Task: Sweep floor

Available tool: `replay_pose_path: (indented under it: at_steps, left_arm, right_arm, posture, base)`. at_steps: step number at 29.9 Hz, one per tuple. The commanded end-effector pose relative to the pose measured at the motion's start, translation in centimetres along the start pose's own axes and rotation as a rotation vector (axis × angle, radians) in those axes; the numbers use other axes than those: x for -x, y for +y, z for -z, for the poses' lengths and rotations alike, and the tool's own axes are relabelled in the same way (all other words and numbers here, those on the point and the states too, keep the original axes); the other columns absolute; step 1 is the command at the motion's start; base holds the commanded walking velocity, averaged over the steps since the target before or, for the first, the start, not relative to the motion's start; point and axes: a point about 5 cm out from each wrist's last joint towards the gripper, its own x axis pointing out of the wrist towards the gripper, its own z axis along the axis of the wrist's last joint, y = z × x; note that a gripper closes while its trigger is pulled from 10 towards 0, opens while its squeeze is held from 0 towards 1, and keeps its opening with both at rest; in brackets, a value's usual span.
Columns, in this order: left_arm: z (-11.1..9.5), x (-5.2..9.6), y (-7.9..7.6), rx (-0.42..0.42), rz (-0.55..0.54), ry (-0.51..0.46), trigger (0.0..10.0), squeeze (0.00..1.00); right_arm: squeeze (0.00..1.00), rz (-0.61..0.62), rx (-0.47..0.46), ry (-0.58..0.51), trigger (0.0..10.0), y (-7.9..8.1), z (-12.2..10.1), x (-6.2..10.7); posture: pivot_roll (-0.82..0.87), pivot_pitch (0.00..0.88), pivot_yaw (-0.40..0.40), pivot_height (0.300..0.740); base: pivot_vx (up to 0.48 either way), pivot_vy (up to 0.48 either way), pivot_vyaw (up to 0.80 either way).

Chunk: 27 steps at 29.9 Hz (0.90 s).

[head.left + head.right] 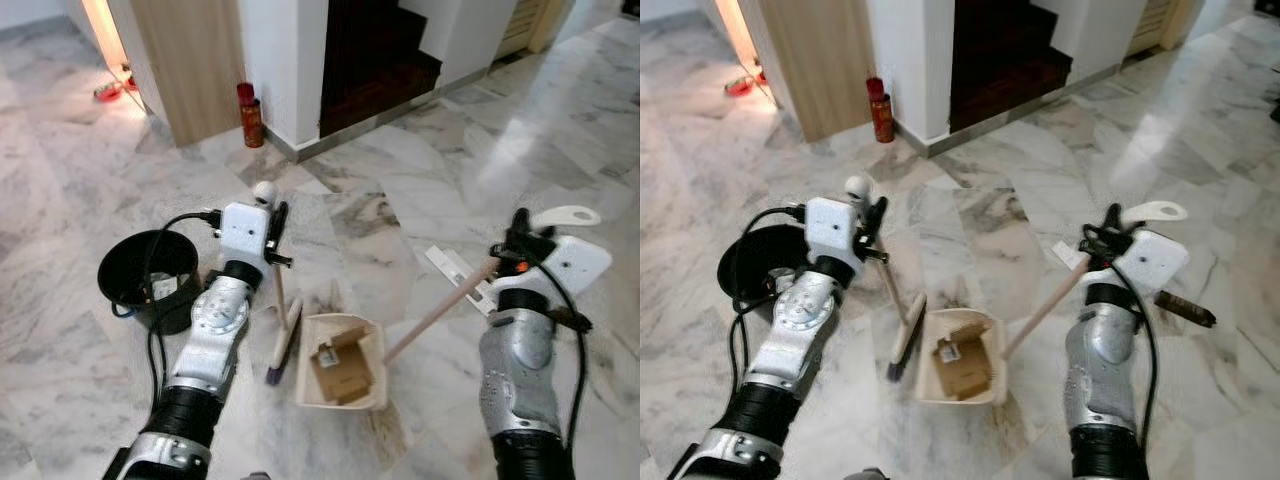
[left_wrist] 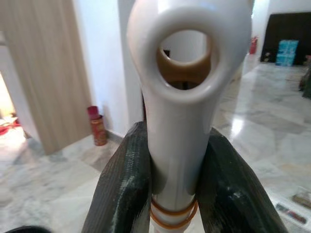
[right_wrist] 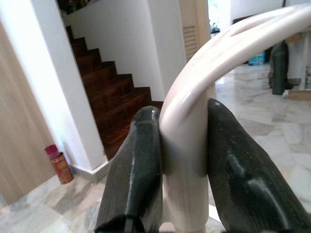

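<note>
My left gripper (image 1: 274, 228) is shut on the white top of a short broom (image 2: 181, 92). The broom's thin stick runs down to its brush head (image 1: 284, 349), which rests on the marble floor. Just right of the brush sits a cream dustpan (image 1: 372, 352) with a piece of brown cardboard (image 1: 337, 371) inside. Its long wooden handle (image 1: 436, 311) slants up to my right gripper (image 1: 516, 241), which is shut on the handle's white curved grip (image 3: 194, 97).
A black bucket (image 1: 118, 272) stands to the left of my left arm. A red can stands by the white wall corner, with dark stairs (image 1: 372, 60) behind. On the floor lie a white flat strip (image 1: 452, 268) and a dark stick (image 1: 1185, 308).
</note>
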Motion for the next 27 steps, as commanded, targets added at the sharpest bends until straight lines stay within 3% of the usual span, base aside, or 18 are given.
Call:
replay_pose_path:
  at_steps: [1,10,27]
  left_arm:
    - [-1.01,-0.29,-0.16,-0.01,0.004,-0.045,10.0,0.0]
    - [-1.0,-0.24,-0.15,-0.017,0.004,-0.046,10.0,0.0]
    - [-0.98,-0.24,-0.18,-0.017,-0.003,-0.043,10.0,0.0]
  right_arm:
    - [0.0,0.004,-0.037,-0.048,10.0,0.13,-1.1,-0.33]
    - [0.0,-0.011,-0.008,-0.057,10.0,0.29,-1.23,-0.44]
    - [0.0,-0.018,0.0,-0.053,10.0,0.35,-1.25,-0.49]
  posture:
    - [0.09,0.127,-0.03,0.74]
    - [0.09,0.13,-0.034,0.74]
    - [0.09,0.136,-0.04,0.74]
  base:
    - [0.0,0.0,0.0]
    - [0.0,0.0,0.0]
    - [0.0,0.0,0.8]
